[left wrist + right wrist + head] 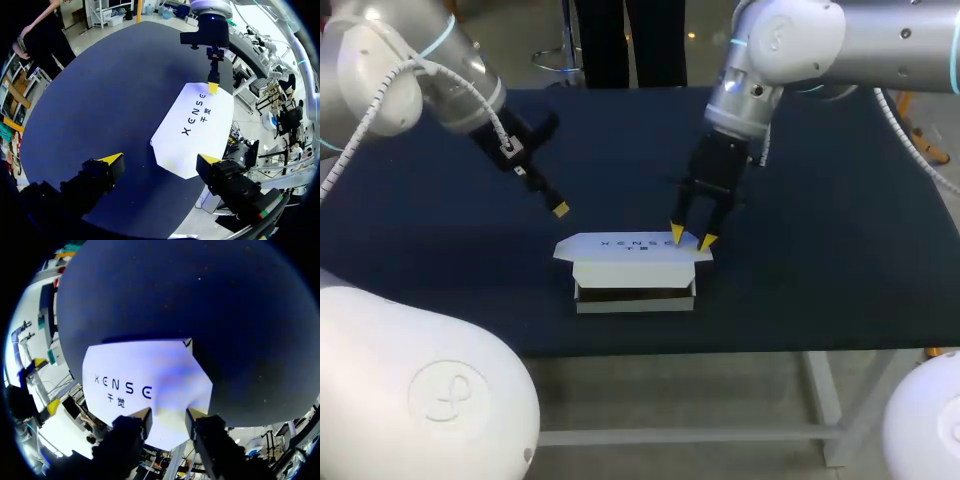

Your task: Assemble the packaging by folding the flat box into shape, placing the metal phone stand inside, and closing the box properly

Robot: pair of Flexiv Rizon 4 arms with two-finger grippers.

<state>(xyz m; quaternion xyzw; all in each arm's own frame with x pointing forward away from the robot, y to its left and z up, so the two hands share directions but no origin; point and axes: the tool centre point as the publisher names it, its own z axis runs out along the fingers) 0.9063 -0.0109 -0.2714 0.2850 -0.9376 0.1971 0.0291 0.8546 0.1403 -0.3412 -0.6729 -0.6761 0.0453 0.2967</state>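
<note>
A white printed box (635,270) stands near the table's front edge, its lid (632,248) lying tilted over the body with a dark gap under the front. My right gripper (691,238) comes down on the lid's right end; its yellow tips stand apart and rest on the lid, half open (167,415). My left gripper (558,207) hangs above the table to the left of the box and behind it, wide open (161,160), with the box (195,130) ahead of it. No phone stand shows in any view.
The dark blue table (820,250) has bare cloth on all sides of the box. The table's front edge runs just in front of the box. My right gripper (213,87) shows over the far end of the lid in the left wrist view.
</note>
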